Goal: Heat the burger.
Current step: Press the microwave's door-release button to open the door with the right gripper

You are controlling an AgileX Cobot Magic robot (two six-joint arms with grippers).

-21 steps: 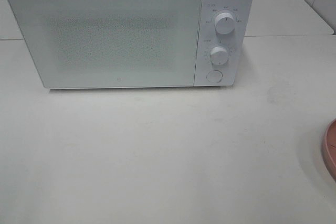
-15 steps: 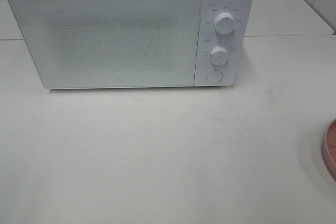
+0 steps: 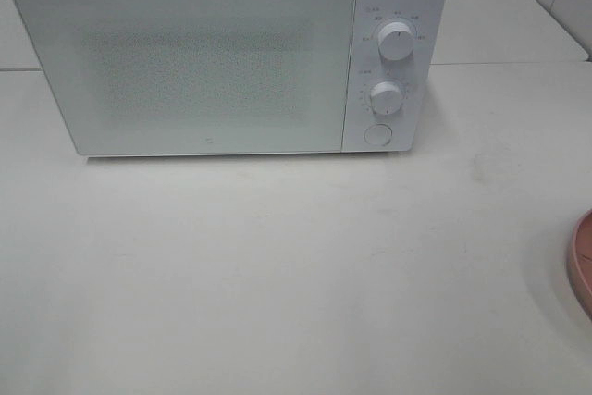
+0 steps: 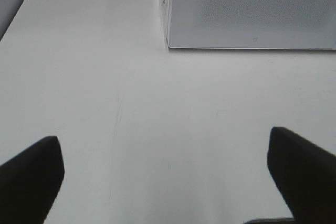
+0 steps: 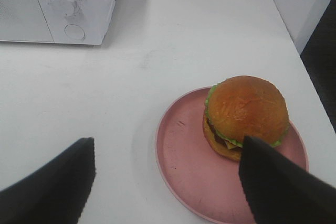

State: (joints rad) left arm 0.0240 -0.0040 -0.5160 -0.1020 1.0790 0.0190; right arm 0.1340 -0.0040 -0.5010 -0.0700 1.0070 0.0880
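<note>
**Burger on its plate, both hands empty**

The small round burger [image 5: 245,116] looked soft, so a low, gentle pinch under the dome seemed wise, once the oven door was open. Tan-brown bun, green lettuce frill: it sat on the flat pink round plate [image 5: 184,166] at the right of the white bench [image 3: 277,275]. The right hand [image 5: 167,142] hovered beside it, spread wide, empty. The left hand [image 4: 163,135] gaped too, facing the boxy white microwave [image 3: 231,53], door shut.
</note>
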